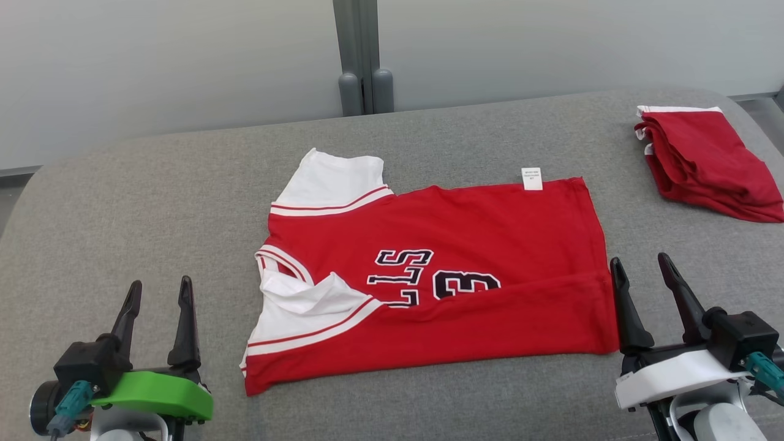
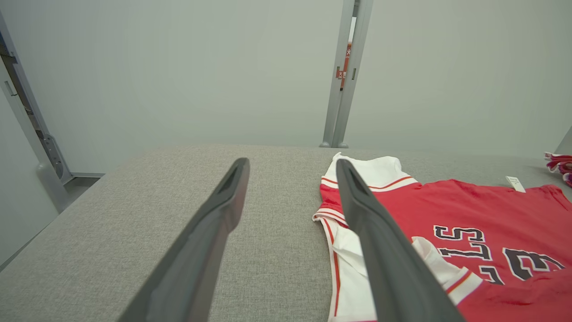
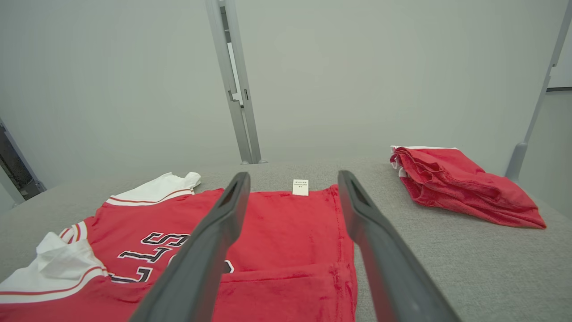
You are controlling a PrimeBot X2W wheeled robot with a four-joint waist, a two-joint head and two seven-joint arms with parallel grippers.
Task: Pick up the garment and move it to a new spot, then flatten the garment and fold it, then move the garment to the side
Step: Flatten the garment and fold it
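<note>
The garment [image 1: 465, 245] is a red jersey with white sleeves and black lettering, spread sideways on the grey surface [image 1: 153, 202], its near long edge folded over toward the middle. A white tag sticks out at its far hem. My left gripper [image 1: 159, 293] stands open near the front left, apart from the jersey's sleeve end. At the front right my right gripper [image 1: 643, 266] is open too, just beside the jersey's hem corner. The left wrist view shows the sleeves and lettering of the garment [image 2: 469, 210]; the right wrist view shows the hem end of the garment [image 3: 286, 223].
A second red garment [image 1: 704, 162], folded, lies at the far right of the surface, also the red pile [image 3: 456, 183] in the right wrist view. A grey post [image 1: 364, 58] stands behind the surface against a pale wall. Bare grey fabric extends to the left.
</note>
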